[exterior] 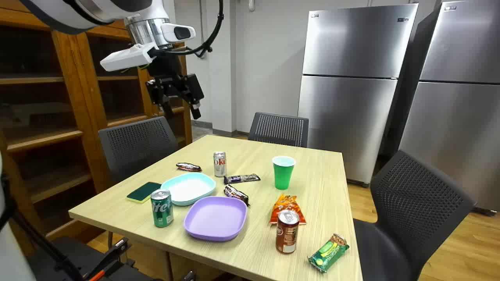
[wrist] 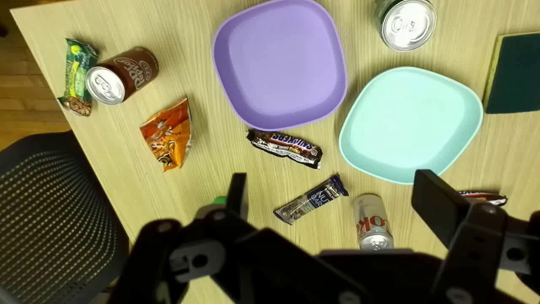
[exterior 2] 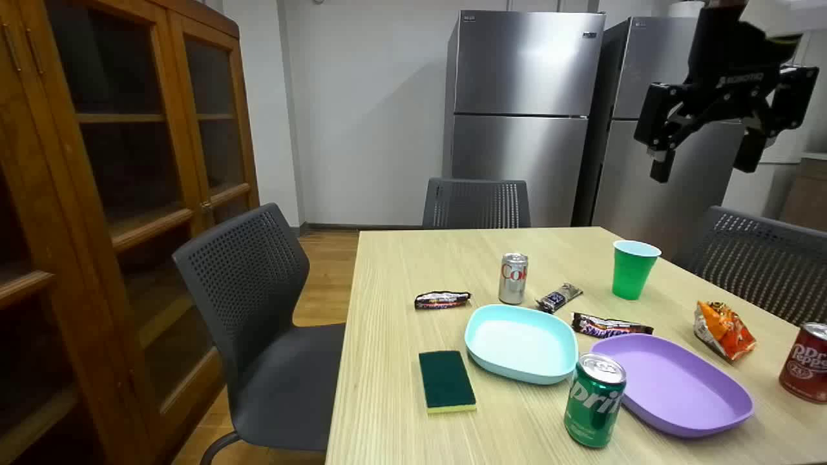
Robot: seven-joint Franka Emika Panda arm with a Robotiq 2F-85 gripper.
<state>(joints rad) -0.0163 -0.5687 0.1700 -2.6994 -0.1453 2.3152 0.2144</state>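
My gripper [exterior: 182,112] hangs high above the table with its jaws wide apart and nothing between them. Seen past the fingers in the wrist view, a nut bar [wrist: 311,200] and a silver Coke can [wrist: 372,217] lie below. The can stands upright in both exterior views. A Snickers bar [wrist: 287,147] touches or nearly touches the purple plate [wrist: 276,120]. Beside that sits a light-blue plate [wrist: 411,126]. Another dark wrapped bar [exterior 2: 442,299] rests left of the can. A green cup [exterior: 283,174] stands upright, mostly hidden by a finger in the wrist view.
A Sprite can [exterior 2: 595,400] and a sponge [exterior 2: 447,381] are near the plates. An orange snack bag [exterior: 288,208], a Dr Pepper can [exterior: 287,232] and a green snack packet [exterior: 329,253] occupy another side. Chairs [exterior: 279,129] surround the table [exterior: 320,168]; a wooden cabinet [exterior 2: 123,213] stands beyond.
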